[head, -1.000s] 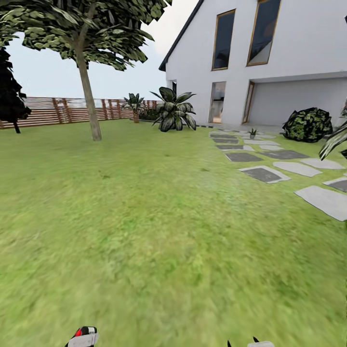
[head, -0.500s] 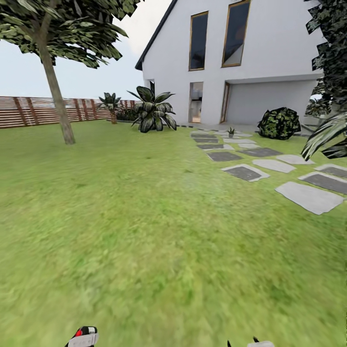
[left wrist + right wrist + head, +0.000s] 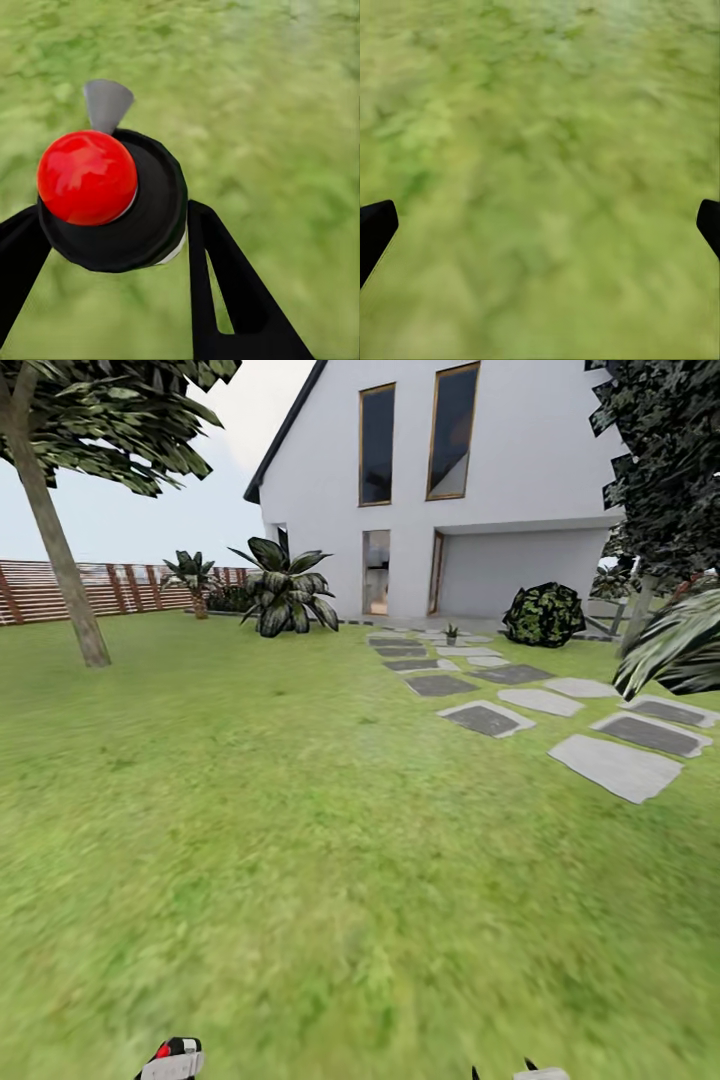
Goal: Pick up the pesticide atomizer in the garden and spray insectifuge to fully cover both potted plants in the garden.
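Red and glossy, the round cap of the pesticide atomizer (image 3: 112,199) sits on a squat black body with a small grey nozzle flaring from its far side. The left gripper (image 3: 112,247) is clamped on it: its two black fingers (image 3: 225,292) press against either side of the bottle, the jaws only as far apart as the bottle is wide, and blurred grass lies beneath. In the head view the same red spot and black body (image 3: 172,1049) peek up at the bottom edge, held by the left gripper (image 3: 172,1065).

The right gripper (image 3: 540,225) is spread wide with nothing between its fingers; their black tips (image 3: 373,232) stand at opposite edges of the right wrist view over bare lawn. Its tip (image 3: 535,1073) also shows at the foot of the head view.

Ahead, the lawn (image 3: 300,810) of the garden runs to a white house (image 3: 480,480). Grey stepping stones (image 3: 485,718) lead towards it on the right. One small potted plant (image 3: 451,632) stands far off among the farthest stones. A broad-leaved shrub (image 3: 283,585), a tree (image 3: 60,560) and a brown slatted fence (image 3: 130,588) line the left.
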You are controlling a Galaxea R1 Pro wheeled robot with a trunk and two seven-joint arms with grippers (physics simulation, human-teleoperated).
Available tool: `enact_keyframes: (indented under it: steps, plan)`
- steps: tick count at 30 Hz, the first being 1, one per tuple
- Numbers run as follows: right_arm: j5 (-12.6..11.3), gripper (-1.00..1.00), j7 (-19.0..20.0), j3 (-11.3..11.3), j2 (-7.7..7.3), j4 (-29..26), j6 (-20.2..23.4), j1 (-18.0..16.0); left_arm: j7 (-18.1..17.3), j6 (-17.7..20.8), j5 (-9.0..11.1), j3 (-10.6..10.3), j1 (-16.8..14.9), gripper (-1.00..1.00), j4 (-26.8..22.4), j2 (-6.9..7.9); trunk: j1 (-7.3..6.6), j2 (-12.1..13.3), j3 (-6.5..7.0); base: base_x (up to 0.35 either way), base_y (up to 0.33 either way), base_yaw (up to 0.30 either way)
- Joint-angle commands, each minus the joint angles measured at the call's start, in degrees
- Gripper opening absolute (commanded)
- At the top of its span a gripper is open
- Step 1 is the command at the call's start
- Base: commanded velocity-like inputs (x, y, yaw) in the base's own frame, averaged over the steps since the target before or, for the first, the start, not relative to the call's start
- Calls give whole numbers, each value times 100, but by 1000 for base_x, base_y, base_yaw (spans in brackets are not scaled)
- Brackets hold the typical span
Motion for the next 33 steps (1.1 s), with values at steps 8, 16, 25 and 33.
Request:
enact_keyframes:
  steps: [8,16,25,33]
  plan:
    - [-1,100,-7,25,-5,11,-16,-3,-28,-21,-55,50,-5,-100,2,-4,2,-2,-5,339,85,-6]
    - [0,100,-7,25,-3,8,-16,-3,-28,-21,-58,50,-4,-100,1,-5,2,-2,-5,339,85,0]
    - [1,100,-7,25,-3,11,-16,-3,-32,-21,-60,50,-5,-100,4,-11,2,-2,-5,338,85,0]
    - [-8,100,-7,25,-3,3,-16,-3,-28,-21,-61,50,-5,-100,4,-11,2,-2,-5,339,85,0]
